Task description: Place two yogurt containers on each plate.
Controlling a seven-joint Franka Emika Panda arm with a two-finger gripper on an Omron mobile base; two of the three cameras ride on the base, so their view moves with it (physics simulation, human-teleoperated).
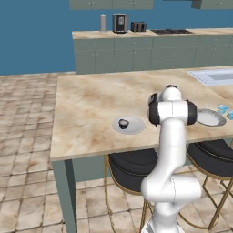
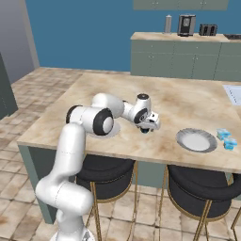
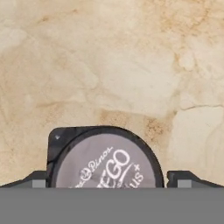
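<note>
A dark navy yogurt container with a pale grey printed lid stands on the marble counter, right between my fingertips. My gripper is open and straddles this cup without closing on it. Another dark cup sits on the left plate. The right plate holds nothing. Two light blue cups rest on the counter just beyond its right rim.
A sink is set into the counter at the far right. Black stools stand under the near edge. The back counter carries a coffee machine and a toaster.
</note>
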